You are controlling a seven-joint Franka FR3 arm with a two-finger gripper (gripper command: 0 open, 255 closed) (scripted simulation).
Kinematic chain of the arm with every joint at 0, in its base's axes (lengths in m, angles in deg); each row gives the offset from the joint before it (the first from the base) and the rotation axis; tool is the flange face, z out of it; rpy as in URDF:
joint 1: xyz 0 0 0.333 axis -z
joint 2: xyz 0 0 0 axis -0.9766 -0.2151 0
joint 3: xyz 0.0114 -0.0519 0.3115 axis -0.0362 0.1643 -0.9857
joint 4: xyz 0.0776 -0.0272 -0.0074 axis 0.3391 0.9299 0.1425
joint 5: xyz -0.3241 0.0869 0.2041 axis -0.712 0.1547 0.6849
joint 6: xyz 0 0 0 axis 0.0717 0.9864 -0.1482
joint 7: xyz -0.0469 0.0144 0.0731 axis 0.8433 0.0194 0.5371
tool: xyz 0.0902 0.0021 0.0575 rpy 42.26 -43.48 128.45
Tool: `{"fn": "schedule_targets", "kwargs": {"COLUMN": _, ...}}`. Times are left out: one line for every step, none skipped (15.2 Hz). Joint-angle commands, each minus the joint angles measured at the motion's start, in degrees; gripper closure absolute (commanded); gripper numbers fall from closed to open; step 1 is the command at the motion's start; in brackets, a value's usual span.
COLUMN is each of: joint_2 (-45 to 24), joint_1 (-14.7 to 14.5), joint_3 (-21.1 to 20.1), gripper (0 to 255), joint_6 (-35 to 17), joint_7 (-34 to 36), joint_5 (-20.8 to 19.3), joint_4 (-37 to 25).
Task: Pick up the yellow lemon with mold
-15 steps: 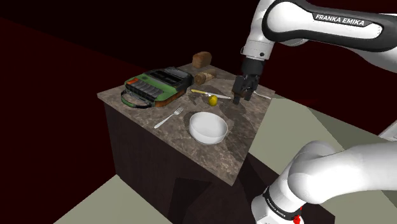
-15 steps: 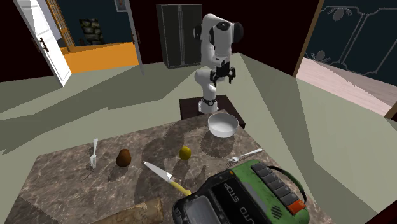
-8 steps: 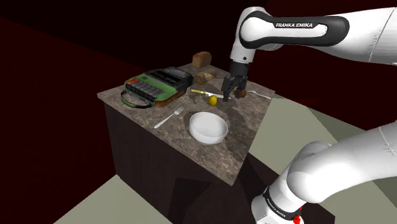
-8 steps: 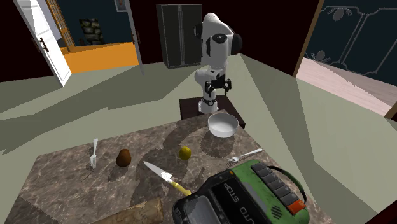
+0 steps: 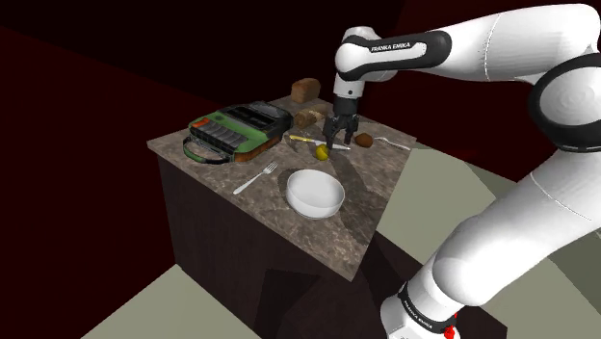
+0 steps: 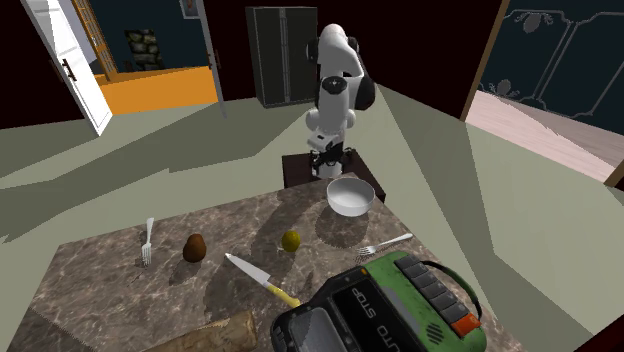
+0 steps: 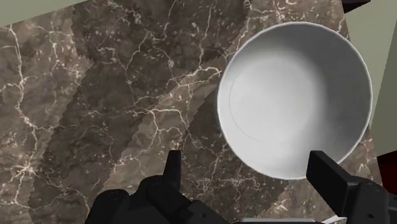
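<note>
Gripper point(image 5: 337, 141) fingers spread and empty, hovering; lemon point(image 5: 323, 151) lies off to the side, apparently untouched. Descent, grasp and lift all outstanding.

Marble table point(image 5: 366, 207) w/ white bowl point(image 5: 315, 193), fork point(image 5: 255, 178), knife point(image 6: 260, 279), green recorder point(image 5: 239, 132), bread point(image 5: 306, 90)

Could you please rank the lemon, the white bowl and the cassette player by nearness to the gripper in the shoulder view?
1. Lemon, beside the gripper.
2. White bowl, toward the stand.
3. Cassette player, at the view's left.
</note>
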State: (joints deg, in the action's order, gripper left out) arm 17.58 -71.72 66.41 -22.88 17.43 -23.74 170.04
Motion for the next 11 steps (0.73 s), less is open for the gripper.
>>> {"fn": "schedule_targets", "kwargs": {"joint_2": -4.0, "joint_1": 0.41, "joint_3": 0.52, "gripper": 0, "joint_6": -1.01, "joint_7": -0.36, "joint_5": -0.3, "joint_4": -2.77}}
{"fn": "schedule_targets", "kwargs": {"joint_2": -6.12, "joint_1": 0.68, "joint_3": 0.83, "gripper": 0, "joint_6": -1.37, "joint_7": -0.65, "joint_5": -0.4, "joint_4": -4.42}}
{"fn": "schedule_targets", "kwargs": {"joint_2": -8.25, "joint_1": 0.95, "joint_3": 1.13, "gripper": 0, "joint_6": -1.67, "joint_7": -0.93, "joint_5": -0.48, "joint_4": -6.14}}
{"fn": "schedule_targets", "kwargs": {"joint_2": -10.39, "joint_1": 1.24, "joint_3": 1.41, "gripper": 0, "joint_6": -1.9, "joint_7": -1.22, "joint_5": -0.53, "joint_4": -7.93}}
{"fn": "schedule_targets", "kwargs": {"joint_2": -12.54, "joint_1": 1.54, "joint_3": 1.68, "gripper": 0, "joint_6": -2.08, "joint_7": -1.5, "joint_5": -0.57, "joint_4": -9.8}}
{"fn": "schedule_targets", "kwargs": {"joint_2": -14.71, "joint_1": 1.86, "joint_3": 1.94, "gripper": 0, "joint_6": -2.19, "joint_7": -1.78, "joint_5": -0.58, "joint_4": -11.75}}
{"fn": "schedule_targets", "kwargs": {"joint_2": -16.89, "joint_1": 2.18, "joint_3": 2.19, "gripper": 0, "joint_6": -2.24, "joint_7": -2.05, "joint_5": -0.57, "joint_4": -13.78}}
{"fn": "schedule_targets", "kwargs": {"joint_2": -19.09, "joint_1": 2.53, "joint_3": 2.42, "gripper": 0, "joint_6": -2.22, "joint_7": -2.32, "joint_5": -0.54, "joint_4": -15.9}}
{"fn": "schedule_targets", "kwargs": {"joint_2": -21.32, "joint_1": 2.9, "joint_3": 2.64, "gripper": 0, "joint_6": -2.14, "joint_7": -2.59, "joint_5": -0.49, "joint_4": -18.11}}
{"fn": "schedule_targets", "kwargs": {"joint_2": -23.57, "joint_1": 3.29, "joint_3": 2.85, "gripper": 0, "joint_6": -1.98, "joint_7": -2.85, "joint_5": -0.43, "joint_4": -20.42}}
{"fn": "schedule_targets", "kwargs": {"joint_2": -25.85, "joint_1": 3.69, "joint_3": 3.04, "gripper": 0, "joint_6": -1.75, "joint_7": -3.1, "joint_5": -0.35, "joint_4": -22.83}}
